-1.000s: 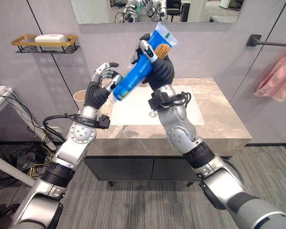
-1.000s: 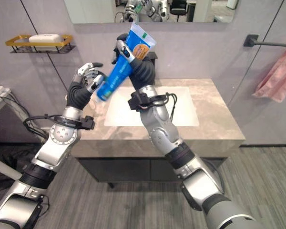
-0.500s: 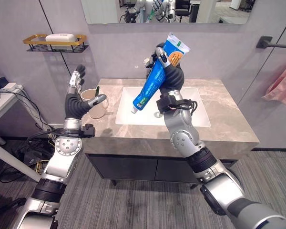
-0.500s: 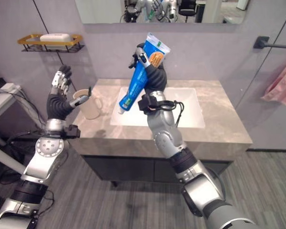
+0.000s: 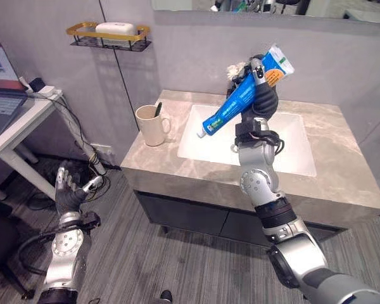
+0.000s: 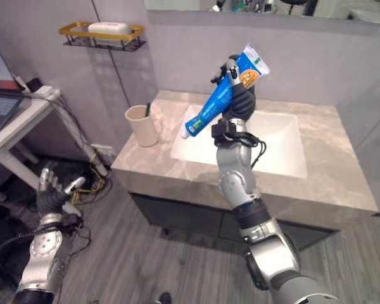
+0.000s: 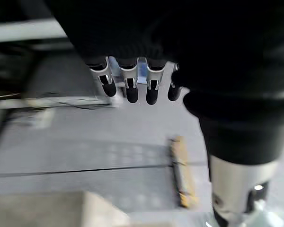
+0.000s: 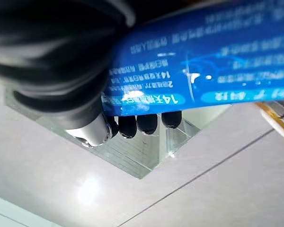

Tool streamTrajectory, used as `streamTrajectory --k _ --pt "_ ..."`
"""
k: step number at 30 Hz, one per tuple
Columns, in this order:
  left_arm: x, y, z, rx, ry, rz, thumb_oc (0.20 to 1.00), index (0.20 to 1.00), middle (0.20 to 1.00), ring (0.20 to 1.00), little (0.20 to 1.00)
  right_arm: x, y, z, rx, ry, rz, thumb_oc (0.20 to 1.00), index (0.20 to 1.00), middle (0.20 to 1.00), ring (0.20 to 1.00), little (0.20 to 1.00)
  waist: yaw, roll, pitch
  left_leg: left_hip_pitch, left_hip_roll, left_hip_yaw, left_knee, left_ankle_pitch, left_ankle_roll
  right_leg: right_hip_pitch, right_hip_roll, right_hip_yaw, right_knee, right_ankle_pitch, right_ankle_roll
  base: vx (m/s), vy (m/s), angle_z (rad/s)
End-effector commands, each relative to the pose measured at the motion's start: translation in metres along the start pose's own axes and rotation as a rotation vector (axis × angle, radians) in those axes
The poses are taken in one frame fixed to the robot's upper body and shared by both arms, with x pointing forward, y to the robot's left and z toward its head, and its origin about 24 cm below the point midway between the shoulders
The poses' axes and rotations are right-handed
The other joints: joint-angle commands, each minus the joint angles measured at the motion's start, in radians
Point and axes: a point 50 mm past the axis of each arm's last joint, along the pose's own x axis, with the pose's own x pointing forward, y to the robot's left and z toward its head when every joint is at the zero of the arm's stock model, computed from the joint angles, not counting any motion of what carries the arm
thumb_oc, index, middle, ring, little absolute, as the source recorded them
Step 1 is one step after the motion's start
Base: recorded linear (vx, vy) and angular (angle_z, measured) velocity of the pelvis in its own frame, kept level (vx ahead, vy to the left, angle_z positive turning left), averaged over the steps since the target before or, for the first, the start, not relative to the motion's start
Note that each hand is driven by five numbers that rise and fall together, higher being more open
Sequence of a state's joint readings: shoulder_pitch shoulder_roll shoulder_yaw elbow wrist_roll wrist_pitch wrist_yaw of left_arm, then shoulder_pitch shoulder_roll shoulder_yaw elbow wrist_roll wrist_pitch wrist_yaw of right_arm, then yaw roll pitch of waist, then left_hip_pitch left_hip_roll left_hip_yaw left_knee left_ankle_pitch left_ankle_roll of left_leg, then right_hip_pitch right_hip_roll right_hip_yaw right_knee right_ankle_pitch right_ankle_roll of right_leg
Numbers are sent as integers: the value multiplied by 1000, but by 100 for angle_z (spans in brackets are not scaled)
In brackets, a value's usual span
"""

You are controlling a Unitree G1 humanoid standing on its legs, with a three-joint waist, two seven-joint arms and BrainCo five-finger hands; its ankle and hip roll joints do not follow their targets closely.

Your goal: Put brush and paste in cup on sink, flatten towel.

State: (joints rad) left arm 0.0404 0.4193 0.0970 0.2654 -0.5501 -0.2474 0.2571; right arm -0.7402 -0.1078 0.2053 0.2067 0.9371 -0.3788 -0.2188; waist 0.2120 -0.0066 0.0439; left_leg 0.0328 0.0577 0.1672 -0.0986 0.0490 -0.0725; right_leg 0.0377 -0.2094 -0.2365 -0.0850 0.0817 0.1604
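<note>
My right hand [image 5: 261,96] is raised above the white sink [image 5: 191,138], shut on a blue toothpaste tube [image 5: 233,110]. The tube slants with its white cap down toward the basin's left side and its flat end up by the mirror. In the right wrist view its fingers [image 8: 143,124] curl round the tube [image 8: 203,56]. A cream cup [image 5: 150,125] stands on the stone counter [image 5: 153,163] left of the sink, with a dark-handled brush [image 5: 157,109] in it. My left hand [image 5: 68,193] hangs low, a little above counter height and to the left, open with straight fingers [image 7: 128,90].
A gold wall shelf [image 5: 109,33] with a white soap bar hangs above the cup. A white table [image 5: 12,120] with a laptop and cables stands at the left. Dark cabinets sit under the counter over a grey plank floor [image 5: 177,266].
The camera has swung left and down. My left hand has dropped from beside the cup to the counter's left, still a little above its height. The right hand keeps the tube raised over the sink.
</note>
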Motion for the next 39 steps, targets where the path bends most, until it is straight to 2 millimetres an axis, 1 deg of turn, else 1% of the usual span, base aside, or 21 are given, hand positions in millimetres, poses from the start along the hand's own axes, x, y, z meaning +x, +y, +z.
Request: streamTrajectory --k 1,5,7,10,11,12,13,14,15,17,21,24,28,31,33,34,35,36,37,38,39 --pt "14 9 28 22 -100 -40 1000 1000 1000 1000 1000 11 29 23 75 -139 115 200 200 200 200 200 16 -65 -41 -16 -77 -62 56 -68 78 -7 -157 78 62 222 73 43 173 13" --pt "14 17 16 47 -43 -23 1000 1000 1000 1000 1000 13 32 21 86 -139 122 200 200 200 200 200 25 -57 -35 -36 -109 -67 77 -83 97 -30 -188 92 80 267 81 13 131 6" --pt "10 23 10 40 -17 -4 1000 1000 1000 1000 1000 14 35 17 101 -124 124 200 200 200 200 200 35 -43 -27 -22 -120 -53 69 -94 109 -57 -202 68 124 280 76 10 152 4" --pt "8 25 6 43 4 -1 1000 1000 1000 1000 1000 15 38 15 102 -115 130 200 200 200 200 200 35 -28 -15 -8 -118 -45 61 -92 114 -79 -194 54 176 273 69 10 111 -6" --pt "7 24 6 45 1 -7 1000 1000 1000 1000 1000 15 37 17 88 -120 134 200 200 200 200 200 31 -19 -12 -7 -116 -49 61 -92 116 -87 -177 65 204 252 63 75 182 0" --pt "8 22 -2 53 42 -22 1000 1000 1000 1000 1000 15 34 21 52 -131 140 200 200 200 200 200 -3 4 -7 7 -104 -74 57 -88 121 -125 -56 175 244 118 25 68 130 3" --pt "8 21 -2 52 42 -22 1000 1000 1000 1000 1000 15 35 21 51 -132 141 200 200 200 200 200 -1 4 -8 5 -103 -73 57 -85 120 -130 -55 176 247 119 23 114 154 22" --pt "9 17 -2 59 41 -45 1000 1000 1000 1000 1000 18 36 28 35 -151 155 200 200 200 200 200 -6 13 -9 13 -104 -83 48 -83 122 -163 7 210 246 53 5 59 61 35" --pt "8 17 -4 56 47 -48 1000 1000 1000 1000 1000 19 34 31 28 -165 148 200 200 200 200 200 -14 14 -6 17 -107 -92 44 -82 123 -185 37 227 225 36 -4 74 62 50" --pt "8 18 -9 61 70 -43 1000 1000 1000 1000 1000 20 33 34 20 -177 143 200 200 200 200 200 -20 10 -3 27 -111 -101 34 -84 122 -204 60 231 200 41 -7 69 -34 56" --pt "8 15 -13 53 91 -49 1000 1000 1000 1000 1000 24 35 42 -16 -208 154 200 200 200 200 200 -51 3 16 72 -117 -146 27 -101 114 -288 115 264 115 111 9 152 -87 37" --pt "4 13 -16 50 103 -59 1000 1000 1000 1000 1000 27 39 46 -19 -223 163 200 200 200 200 200 -56 -15 12 89 -120 -164 59 -134 106 -258 111 231 140 89 0 137 -111 56" --pt "-5 11 -29 -10 155 -54 1000 1000 1000 1000 1000 24 38 46 -26 -215 171 200 200 200 200 200 -67 -2 -17 111 -81 -186 71 -144 86 -243 146 215 202 32 -34 200 -171 19" --pt "-6 3 -35 -22 181 -77 1000 1000 1000 1000 1000 21 41 51 -47 -234 201 200 200 200 200 200 -81 9 -18 86 -59 -194 171 -132 52 -208 153 181 200 3 -63 150 -152 19" --pt "-5 -2 -36 -28 182 -90 1000 1000 1000 1000 1000 20 44 52 -39 -245 211 200 200 200 200 200 -87 9 -11 58 -60 -191 236 -114 31 -191 152 166 194 -1 -72 49 -93 65" --pt "-3 -13 -36 -33 181 -129 1000 1000 1000 1000 1000 19 48 57 -24 -267 226 200 200 200 200 200 -85 1 14 -26 -68 -195 405 -51 -6 -154 138 138 177 -2 -89 42 -130 76" --pt "-3 -17 -36 -31 183 -145 1000 1000 1000 1000 1000 18 49 60 -20 -281 229 200 200 200 200 200 -84 -4 23 -63 -71 -197 464 -27 -20 -141 132 126 168 0 -94 167 -157 80" --pt "-3 -27 -38 -20 196 -184 1000 1000 1000 1000 1000 17 49 67 -27 -320 219 200 200 200 200 200 -88 -17 23 -115 4 -132 402 12 -19 -101 112 102 137 -13 -93 146 -68 91" --pt "-3 -27 -38 -19 196 -185 1000 1000 1000 1000 1000 17 49 67 -28 -320 219 200 200 200 200 200 -87 -17 23 -110 4 -131 396 13 -19 -97 112 103 134 -14 -93 220 -4 96" --pt "-3 -30 -40 -8 206 -201 1000 1000 1000 1000 1000 16 47 69 -34 -330 210 200 200 200 200 200 -90 -22 19 -102 25 -114 321 0 -14 -75 104 106 116 -20 -85 214 100 56" --pt "-2 -33 -42 1 213 -207 1000 1000 1000 1000 1000 15 48 69 -39 -336 208 200 200 200 200 200 -92 -15 13 -126 56 -124 201 20 -20 -57 98 119 99 -31 -74 258 135 34"
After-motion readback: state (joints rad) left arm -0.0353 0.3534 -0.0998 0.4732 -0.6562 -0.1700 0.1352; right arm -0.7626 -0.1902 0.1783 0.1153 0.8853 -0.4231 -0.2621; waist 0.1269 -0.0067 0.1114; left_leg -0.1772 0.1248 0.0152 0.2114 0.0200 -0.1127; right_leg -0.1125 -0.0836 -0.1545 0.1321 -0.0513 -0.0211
